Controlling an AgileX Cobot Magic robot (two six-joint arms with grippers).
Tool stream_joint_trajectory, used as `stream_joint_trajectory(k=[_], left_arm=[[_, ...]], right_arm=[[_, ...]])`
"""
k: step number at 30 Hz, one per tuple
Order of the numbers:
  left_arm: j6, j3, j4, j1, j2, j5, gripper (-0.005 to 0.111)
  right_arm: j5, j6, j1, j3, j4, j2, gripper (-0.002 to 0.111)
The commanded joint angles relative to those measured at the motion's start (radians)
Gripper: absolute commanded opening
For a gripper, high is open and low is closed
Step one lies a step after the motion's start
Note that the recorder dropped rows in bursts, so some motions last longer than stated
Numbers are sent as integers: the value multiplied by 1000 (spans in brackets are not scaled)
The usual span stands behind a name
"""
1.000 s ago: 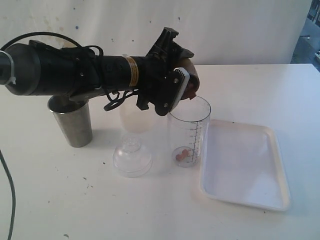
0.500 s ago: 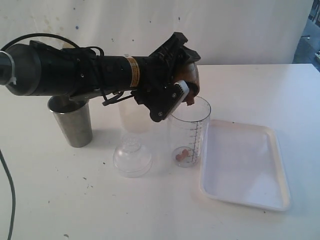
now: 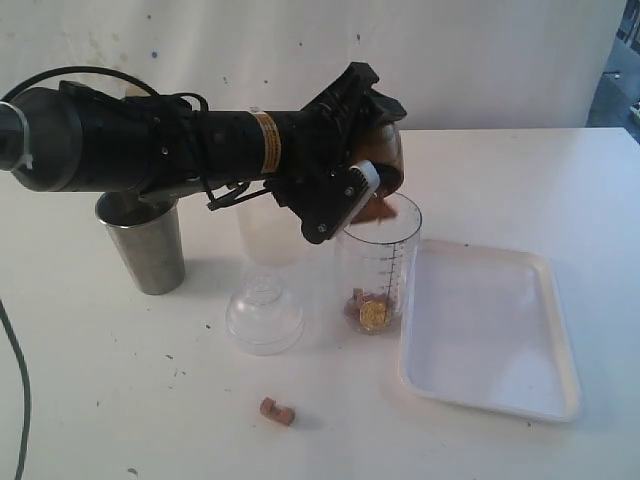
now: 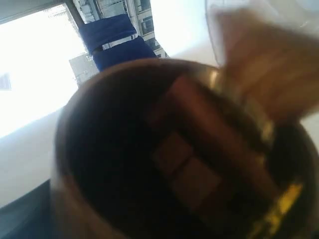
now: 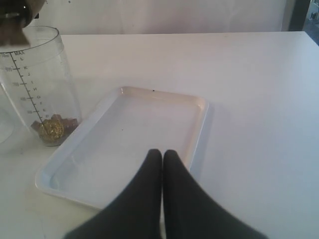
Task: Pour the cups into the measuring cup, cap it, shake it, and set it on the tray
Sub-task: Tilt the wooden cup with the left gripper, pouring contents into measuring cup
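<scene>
First pour is underway. The left tool (image 3: 362, 172) is clamped wide around the rounded wooden cup (image 3: 388, 150), tipped over the rim of the clear, scale-printed measuring cup (image 3: 380, 270) mid-worktop. One brown chunk (image 3: 276, 410) lies near the front edge. The wrist view's blurry, but I think bits remain inside. Next up is the brushed-steel tumbler (image 3: 150, 250) by the left edge. The right tool (image 5: 162, 159) is pinched closed and empty in front of the smooth white tray (image 5: 197, 107).

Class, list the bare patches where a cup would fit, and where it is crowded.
Free: table behind the tray, far right; table in front of the steel tumbler. Crowded: tumbler to measuring cup, with dome lid and brown piece nearby.
</scene>
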Motion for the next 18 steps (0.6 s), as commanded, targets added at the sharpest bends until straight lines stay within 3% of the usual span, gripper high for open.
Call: stream_joint_trajectory(k=[1,18], left_arm=[[-3,-4,-10,-1,1,-22,0],[152,-6,-100,-1,31,-81,0]], right_arm=[[-1,5,-2,5,0,-4,0],[-1,5,-2,5,0,-4,0]])
